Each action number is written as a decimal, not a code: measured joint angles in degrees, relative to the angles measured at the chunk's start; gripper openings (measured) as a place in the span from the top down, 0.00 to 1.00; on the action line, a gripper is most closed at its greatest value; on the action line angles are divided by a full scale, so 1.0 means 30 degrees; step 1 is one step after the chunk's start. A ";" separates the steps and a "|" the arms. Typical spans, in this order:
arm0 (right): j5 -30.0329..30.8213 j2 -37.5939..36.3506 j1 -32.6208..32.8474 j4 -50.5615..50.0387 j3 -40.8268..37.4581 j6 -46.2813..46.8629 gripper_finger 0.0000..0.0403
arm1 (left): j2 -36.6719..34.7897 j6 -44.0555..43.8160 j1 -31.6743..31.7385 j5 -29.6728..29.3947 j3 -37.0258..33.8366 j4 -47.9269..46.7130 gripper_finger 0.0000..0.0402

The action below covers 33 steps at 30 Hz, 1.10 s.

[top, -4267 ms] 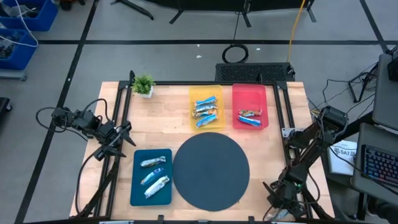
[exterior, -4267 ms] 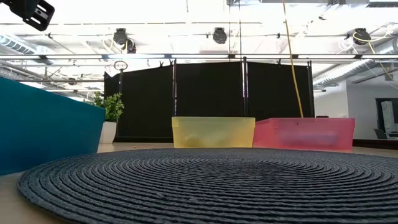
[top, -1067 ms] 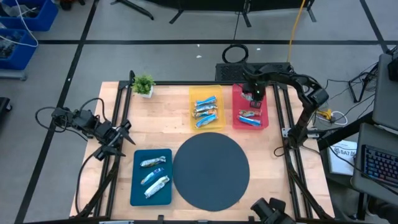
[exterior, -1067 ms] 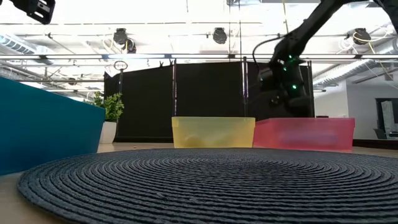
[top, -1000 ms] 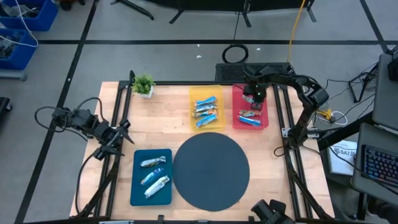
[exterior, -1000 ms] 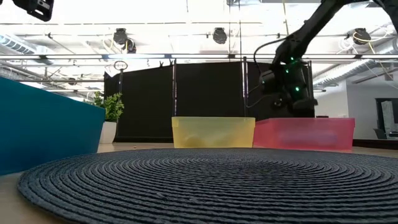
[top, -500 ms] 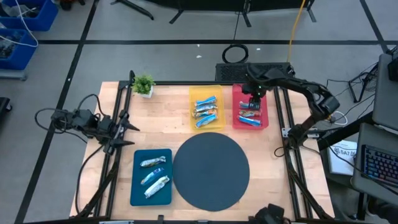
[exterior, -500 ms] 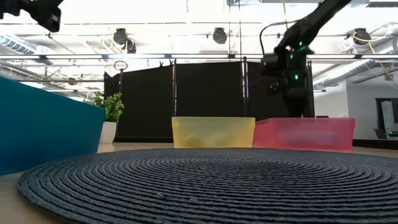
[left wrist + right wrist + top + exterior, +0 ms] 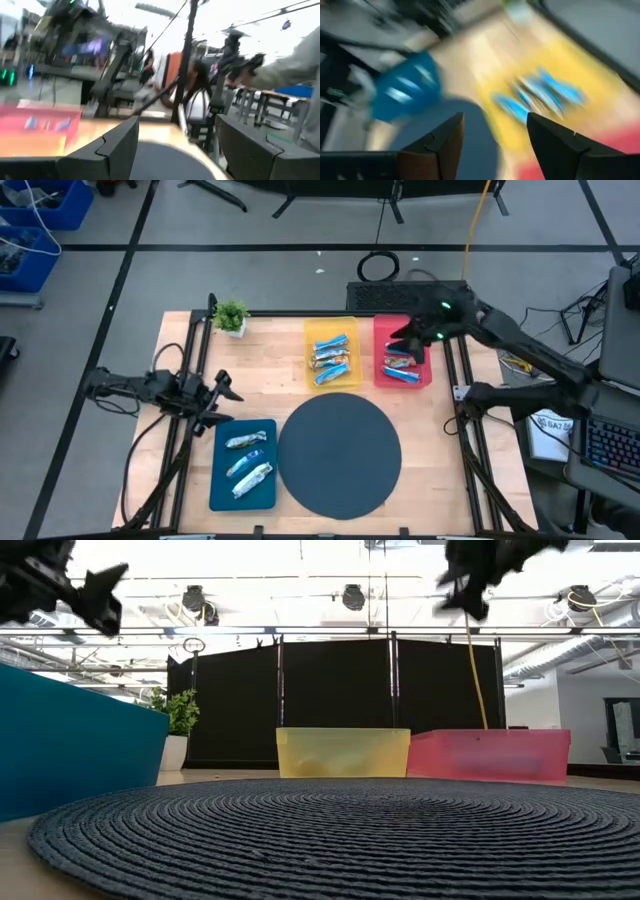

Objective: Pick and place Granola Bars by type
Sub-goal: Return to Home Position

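Observation:
Granola Bars lie in three trays in the high view: several blue ones in the yellow tray [image 9: 330, 358], three in the red tray [image 9: 402, 368], three silvery-blue ones in the teal tray [image 9: 247, 455]. My right gripper [image 9: 405, 345] hangs open high above the red tray and shows at the top of the low view [image 9: 468, 580]. Its wrist view [image 9: 495, 130] shows nothing between the fingers. My left gripper [image 9: 222, 390] is open over the table's left part, just beyond the teal tray's far edge, and is empty in its wrist view [image 9: 177, 145].
A dark round woven mat [image 9: 340, 455] lies at the table's near middle, between the teal tray and the right edge. A small potted plant [image 9: 231, 317] stands at the far left corner. Black frame rails run along the table's left and right sides.
My right gripper dipped toward the red tray, then rose well above it and turned toward the table's left; it left a third bar there and the other two kept their places. My left gripper moved right, from the table's left edge toward the teal tray, and came lower.

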 joint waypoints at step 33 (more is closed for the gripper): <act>0.4852 -0.7954 1.3876 2.5357 -1.6694 0.4242 0.48 | 0.0022 -0.1325 0.4833 0.4882 0.0887 -0.0548 0.33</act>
